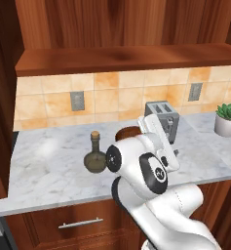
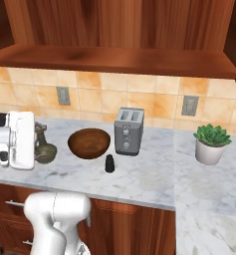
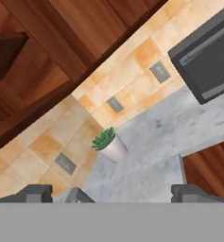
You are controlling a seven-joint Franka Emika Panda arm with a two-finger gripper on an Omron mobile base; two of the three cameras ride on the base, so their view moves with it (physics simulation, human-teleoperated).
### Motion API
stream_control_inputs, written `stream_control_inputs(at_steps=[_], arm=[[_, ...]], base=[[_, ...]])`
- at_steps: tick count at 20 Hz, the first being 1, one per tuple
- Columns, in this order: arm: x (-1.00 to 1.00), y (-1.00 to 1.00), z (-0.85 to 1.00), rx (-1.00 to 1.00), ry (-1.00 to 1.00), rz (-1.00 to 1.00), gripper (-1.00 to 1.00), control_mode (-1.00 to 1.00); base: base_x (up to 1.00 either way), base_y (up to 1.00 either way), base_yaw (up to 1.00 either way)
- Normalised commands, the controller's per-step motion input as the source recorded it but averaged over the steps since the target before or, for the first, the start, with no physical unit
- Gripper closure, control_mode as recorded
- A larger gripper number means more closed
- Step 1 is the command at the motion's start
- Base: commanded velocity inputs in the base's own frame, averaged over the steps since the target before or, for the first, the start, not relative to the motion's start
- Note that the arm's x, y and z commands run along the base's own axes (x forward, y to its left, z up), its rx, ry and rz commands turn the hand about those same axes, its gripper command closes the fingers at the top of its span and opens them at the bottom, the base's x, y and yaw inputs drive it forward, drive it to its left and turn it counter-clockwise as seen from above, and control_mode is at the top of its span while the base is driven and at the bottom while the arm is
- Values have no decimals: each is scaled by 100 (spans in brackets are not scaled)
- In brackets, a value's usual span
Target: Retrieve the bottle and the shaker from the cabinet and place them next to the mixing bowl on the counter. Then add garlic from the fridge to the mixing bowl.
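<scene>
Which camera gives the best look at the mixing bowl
The right base view: the mixing bowl sits whole and unblocked between the bottle and toaster. In the left base view the arm covers all but a rim sliver.

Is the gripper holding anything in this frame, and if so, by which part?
Nothing is held: in the hand view the gripper has open fingers with only counter between them. The bottle and shaker stand on the counter.

Olive round-bellied bottle (image 1: 95,155) upright left of centre, brown wooden mixing bowl (image 2: 89,143) just right of it, small dark shaker (image 2: 109,163) upright at the bowl's lower right, all on counter.
</scene>
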Motion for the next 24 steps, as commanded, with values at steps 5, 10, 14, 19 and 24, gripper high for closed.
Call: stream_control_inputs(at_steps=[5,10,14,19,24], arm=[[0,-13,11,0,-1,3,-100,-100],[-26,-8,-1,2,-5,-2,-100,-100],[0,0,0,0,0,0,-100,100],[0,0,0,0,0,0,-100,100],[0,0,0,0,0,0,-100,100]], base=[[0,0,0],[0,0,0],[-96,-12,-8],[-100,0,-14],[-100,0,-21]])
